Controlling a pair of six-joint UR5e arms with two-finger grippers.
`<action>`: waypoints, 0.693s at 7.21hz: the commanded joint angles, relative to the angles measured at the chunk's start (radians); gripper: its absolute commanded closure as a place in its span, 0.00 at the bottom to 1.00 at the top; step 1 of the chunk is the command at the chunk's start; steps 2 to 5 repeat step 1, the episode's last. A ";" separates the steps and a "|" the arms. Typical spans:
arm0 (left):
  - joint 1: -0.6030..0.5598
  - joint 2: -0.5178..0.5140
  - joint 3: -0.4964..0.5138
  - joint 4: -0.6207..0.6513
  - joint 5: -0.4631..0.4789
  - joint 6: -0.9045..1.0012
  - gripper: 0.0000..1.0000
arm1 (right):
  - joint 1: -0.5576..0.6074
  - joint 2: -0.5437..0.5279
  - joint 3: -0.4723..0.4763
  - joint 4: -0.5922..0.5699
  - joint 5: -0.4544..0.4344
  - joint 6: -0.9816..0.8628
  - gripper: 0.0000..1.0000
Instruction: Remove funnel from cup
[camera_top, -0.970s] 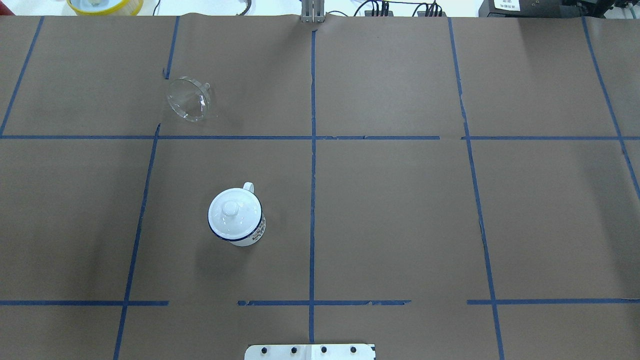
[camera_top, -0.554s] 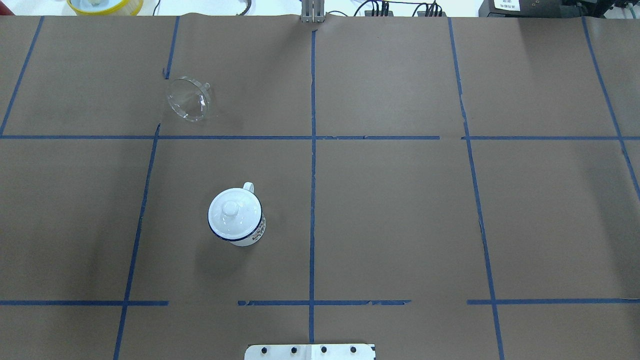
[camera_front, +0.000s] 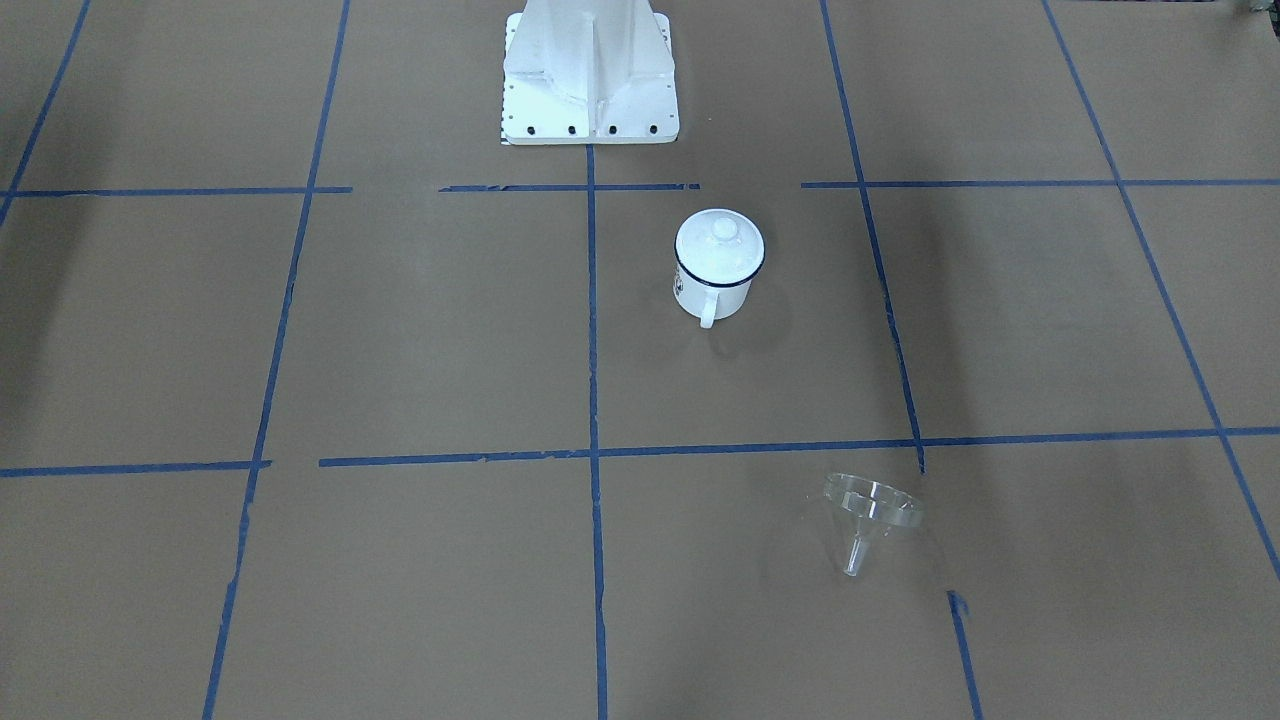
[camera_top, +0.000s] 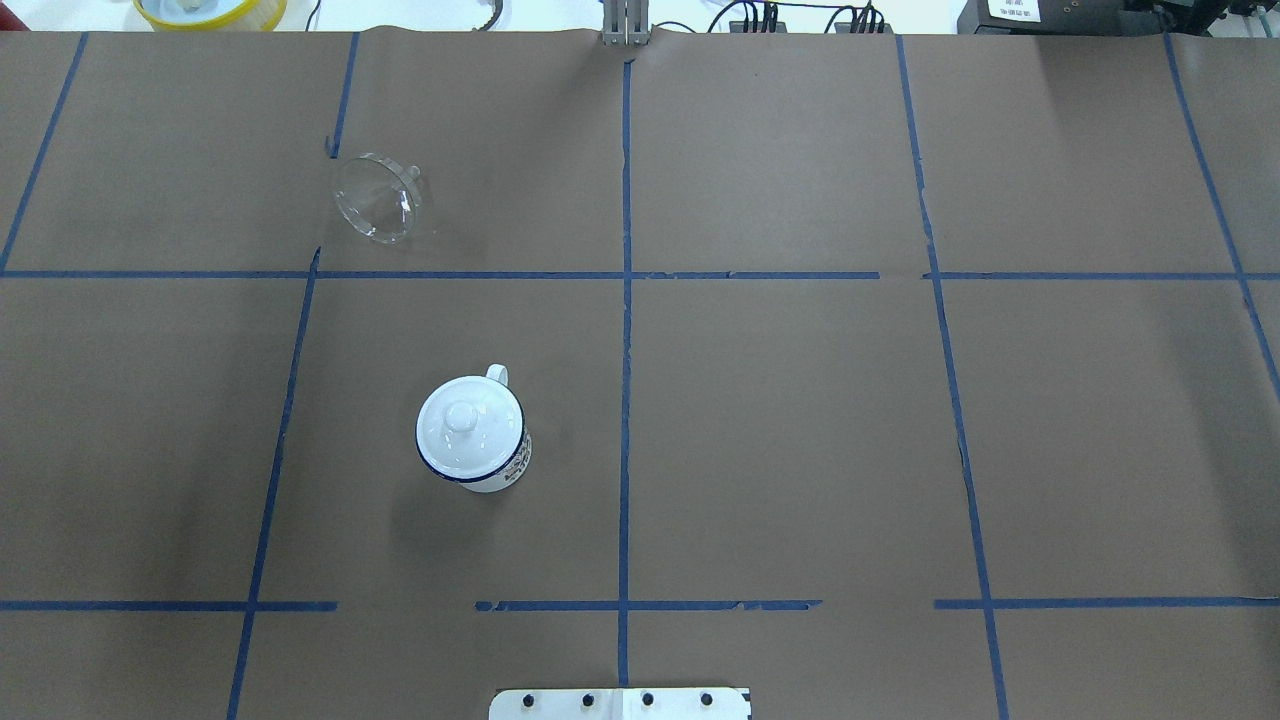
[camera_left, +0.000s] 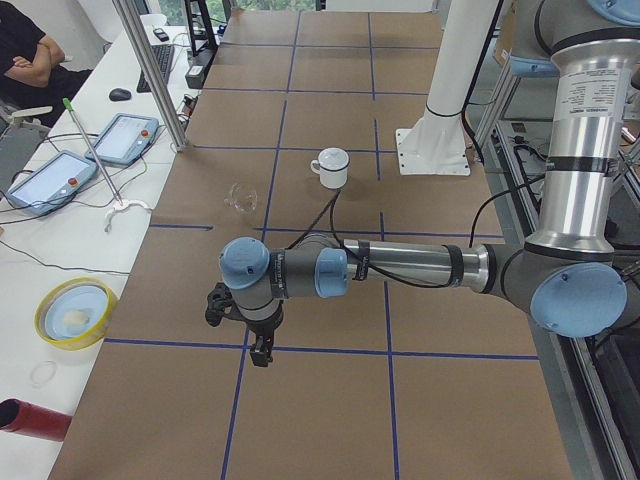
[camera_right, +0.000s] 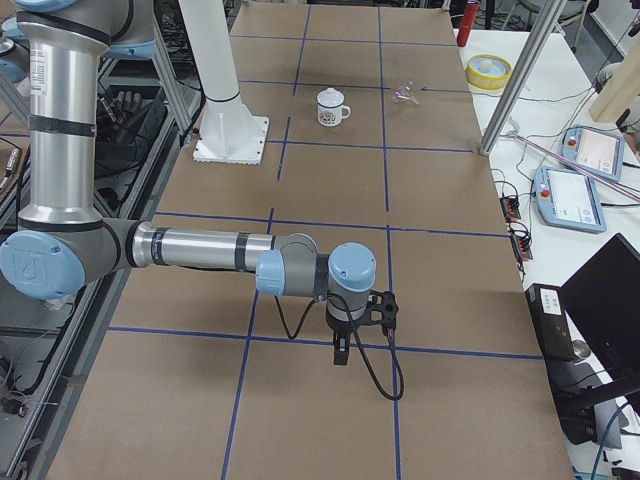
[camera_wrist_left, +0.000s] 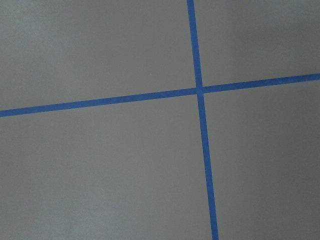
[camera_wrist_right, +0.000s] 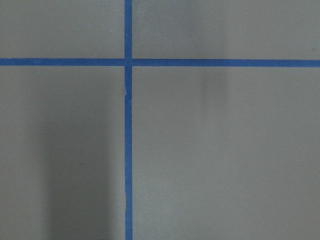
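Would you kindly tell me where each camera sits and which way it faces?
Front-facing: across the table, facing the robot, steeply down on cup and funnel; only the pedestal shows.
Overhead: behind the robot, looking forward and down; only its base plate shows.
Exterior left: table's end, looking along it; left arm near.
Exterior right: opposite end; right arm near.
Left wrist: down at a tape cross; no jaws visible.
Right wrist: likewise.
Shared: front-facing and overhead both show cup and funnel apart.
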 joint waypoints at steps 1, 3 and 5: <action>-0.001 0.001 0.003 -0.002 0.000 0.000 0.00 | 0.000 0.000 -0.002 0.000 0.000 0.000 0.00; -0.001 0.001 0.003 -0.002 0.000 0.000 0.00 | 0.000 0.000 -0.002 0.000 0.000 0.000 0.00; -0.001 0.001 0.003 -0.002 0.000 0.000 0.00 | 0.000 0.000 -0.002 0.000 0.000 0.000 0.00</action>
